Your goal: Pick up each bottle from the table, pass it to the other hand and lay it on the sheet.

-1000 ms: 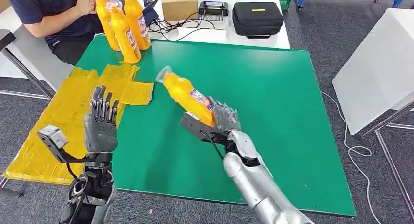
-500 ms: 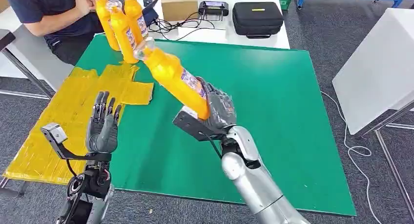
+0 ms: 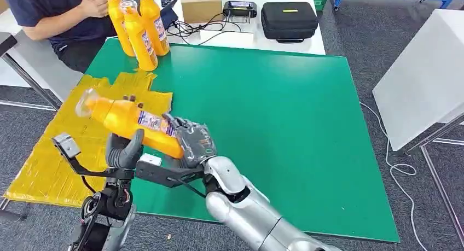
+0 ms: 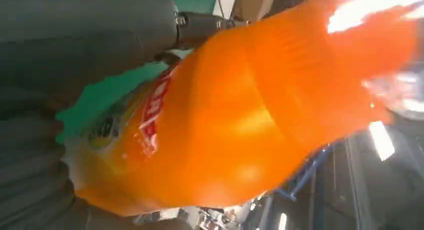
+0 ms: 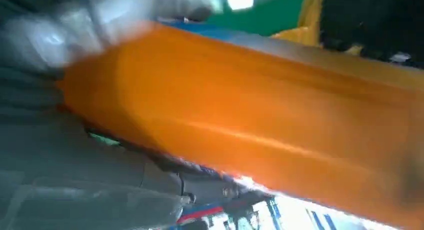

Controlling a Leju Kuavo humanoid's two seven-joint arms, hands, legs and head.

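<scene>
**Handover under way, first bottle between both hands**

The green tabletop (image 3: 284,114) spreads beyond both hands; the crinkled yellow sheet (image 3: 60,136) lies under the left hand, bare of bottles. Three upright orange plastic bottles (image 3: 143,29) wait far ahead. The orange plastic bottle in transit (image 3: 128,122) lies sideways, its base gripped by the right hand (image 3: 191,144); the left hand (image 3: 125,150) cups its middle, thumb raised against it. Laying down remains.

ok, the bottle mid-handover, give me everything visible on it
The orange bottle looks like clear plastic filled with orange liquid, with a clear cap end and a printed label band. It is held off the table, nearly level, cap toward the yellow sheet. The right hand grips its base end; the left hand cups its middle from below.
</scene>
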